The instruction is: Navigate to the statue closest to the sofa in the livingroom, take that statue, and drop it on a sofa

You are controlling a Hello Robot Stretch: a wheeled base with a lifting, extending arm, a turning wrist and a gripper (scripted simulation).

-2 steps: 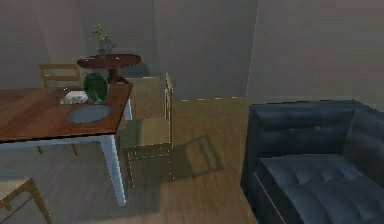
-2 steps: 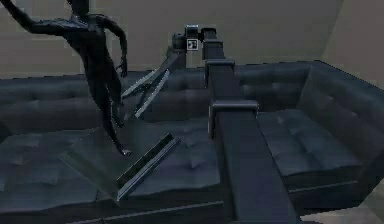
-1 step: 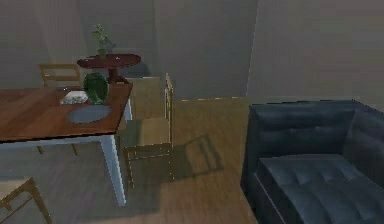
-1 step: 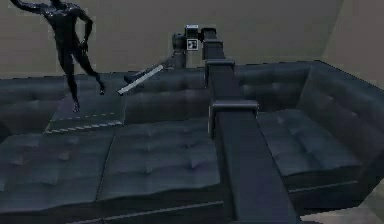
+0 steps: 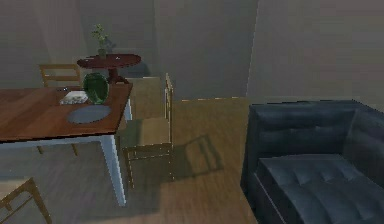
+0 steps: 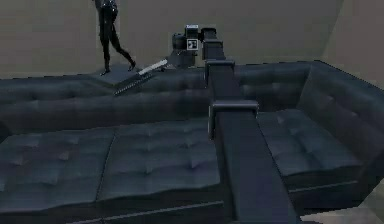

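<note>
Dark statue [image 6: 110, 35] just beside the claw [image 6: 128, 80], blue sofa [image 6: 120, 150] below.

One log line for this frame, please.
arm out over sofa | gripper at statue base, near sofa back | held: cannot tell | drop: unconfirmed

A plain beige wall [image 6: 50, 35] stands beyond the hand [image 6: 130, 80], a dark blue tufted sofa [image 6: 120, 150] spreads below it, and ahead a white-legged wooden table [image 5: 40, 112], pale chairs [image 5: 150, 100] and a round dark table [image 5: 112, 62] stand on wood floor [image 5: 215, 125].
</note>
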